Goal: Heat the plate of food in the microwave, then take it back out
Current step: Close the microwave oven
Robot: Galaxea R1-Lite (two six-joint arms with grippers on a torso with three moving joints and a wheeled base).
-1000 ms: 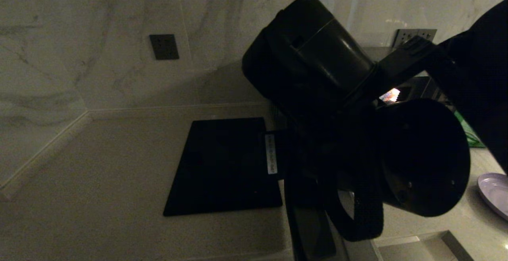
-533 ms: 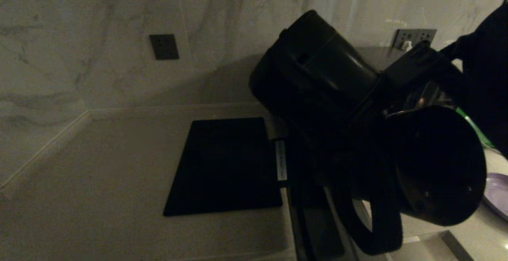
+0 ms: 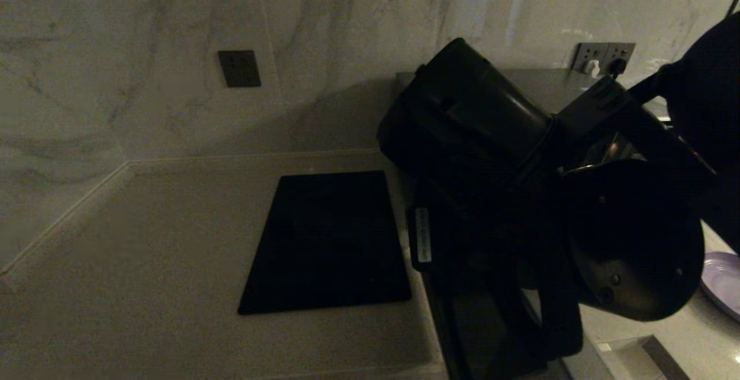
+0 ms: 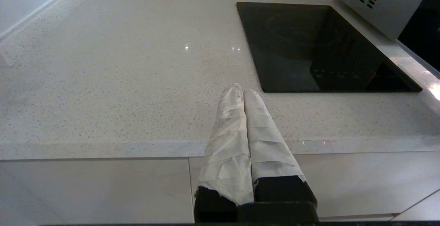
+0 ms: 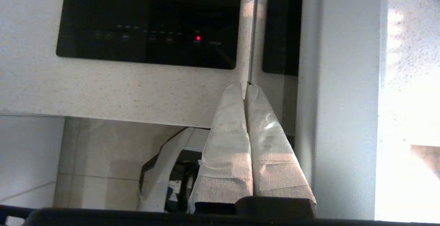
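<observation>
Speckled stone counter (image 4: 103, 81), right arm raised over its right end, left gripper (image 4: 243, 92) parked off the front edge.
Cooktop (image 3: 329, 241) lies mid-counter, bare room to its left; microwave (image 4: 381, 2) just right of it. Right gripper (image 5: 245, 87), jaws pressed together and holding nothing, hangs beside the microwave's open door edge; since a second ago that arm has sunk lower. Left jaws also closed, empty. Plate (image 3: 722, 281) sits at the counter's right edge; contents hidden.

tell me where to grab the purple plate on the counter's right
Its rim, I'd say: the plate is shallow and lies flat on the counter, so pinch the raised edge from the side, one finger over, one under. The right gripper is shut and must open first.
</observation>
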